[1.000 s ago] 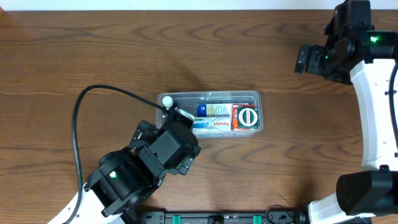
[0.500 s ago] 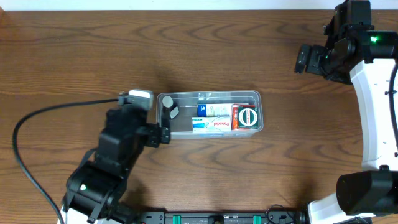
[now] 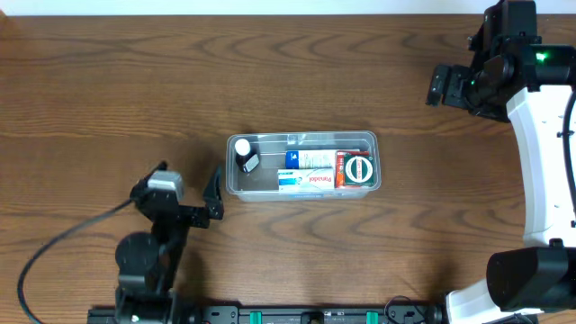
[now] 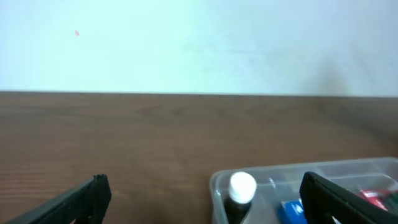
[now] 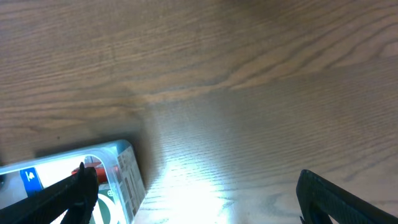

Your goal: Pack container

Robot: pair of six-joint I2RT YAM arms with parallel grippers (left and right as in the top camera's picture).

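One clear container (image 3: 270,137) sits mid-table, just beside the left gripper (image 3: 189,177), whose fingers are spread wide and empty. The right gripper (image 5: 193,193), likewise wide, hangs well apart. One white-capped bottle (image 3: 245,153) lies inside.

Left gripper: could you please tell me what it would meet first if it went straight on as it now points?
Hard to say: the container's near end is ahead of one finger of the left gripper, but the gripper's height is unclear, so whether it would meet the container can't be told.

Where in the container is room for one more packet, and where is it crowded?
Inside the container, bare floor lies between the white-capped bottle and the boxes, plus a strip along the far wall. The right end is crowded.
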